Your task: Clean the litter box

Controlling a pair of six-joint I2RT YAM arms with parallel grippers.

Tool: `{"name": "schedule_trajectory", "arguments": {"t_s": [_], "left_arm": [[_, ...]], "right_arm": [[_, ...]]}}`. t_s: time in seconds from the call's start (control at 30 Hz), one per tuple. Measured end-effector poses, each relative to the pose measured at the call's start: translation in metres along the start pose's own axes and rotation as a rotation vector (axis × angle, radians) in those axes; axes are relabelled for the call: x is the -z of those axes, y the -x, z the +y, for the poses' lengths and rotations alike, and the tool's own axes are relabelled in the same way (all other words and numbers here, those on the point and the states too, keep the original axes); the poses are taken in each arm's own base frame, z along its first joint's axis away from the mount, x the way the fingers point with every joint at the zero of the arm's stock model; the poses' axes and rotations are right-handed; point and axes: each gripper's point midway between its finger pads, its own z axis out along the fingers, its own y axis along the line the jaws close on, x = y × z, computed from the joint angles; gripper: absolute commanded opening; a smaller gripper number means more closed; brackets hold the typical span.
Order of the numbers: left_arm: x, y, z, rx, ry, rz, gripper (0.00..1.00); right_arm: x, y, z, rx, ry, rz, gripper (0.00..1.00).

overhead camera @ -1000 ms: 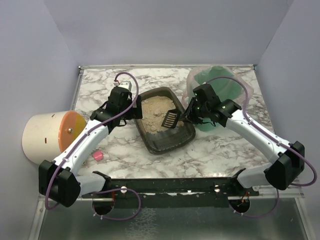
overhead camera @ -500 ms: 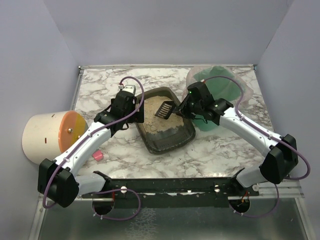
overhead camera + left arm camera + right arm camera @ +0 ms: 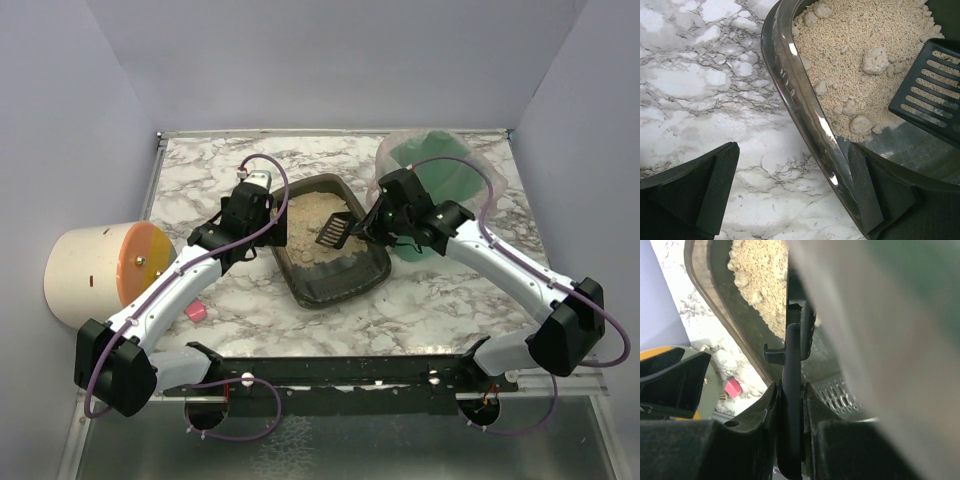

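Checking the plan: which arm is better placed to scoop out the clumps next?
Right. The right gripper is shut on the scoop, whose head hangs over the litter. The left gripper is open, astride the litter box rim.

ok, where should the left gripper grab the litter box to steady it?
Its left wall, from above. The litter box rim is a thin upright lip that runs between the fingers of the open left gripper, one outside over the marble, one inside. The scoop works the opposite side, so probably no clash.
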Motion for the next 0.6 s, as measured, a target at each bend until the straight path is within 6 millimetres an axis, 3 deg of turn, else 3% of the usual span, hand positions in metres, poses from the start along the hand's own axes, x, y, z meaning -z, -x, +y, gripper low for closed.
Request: {"name": "schedule_trajectory", "arguments": {"t_s": [0.27,0.43,0.6], "left_arm": [[0.0,0.0,0.0,0.001,0.0,-0.001,0.99],[0.002,0.002,0.0,0.003,-0.003,-0.009,0.99],[0.006,0.005,0.0,0.007,-0.008,-0.024,0.99]], "right_arm": [[0.027,-0.03,0.001,0.037,0.023,0.026,0.01],[0.025,-0.053,-0.004,0.04,0.01,0.058,0.0],[0.015,-0.061,-0.014,0.013,-0.012,0.063,0.01]]}}
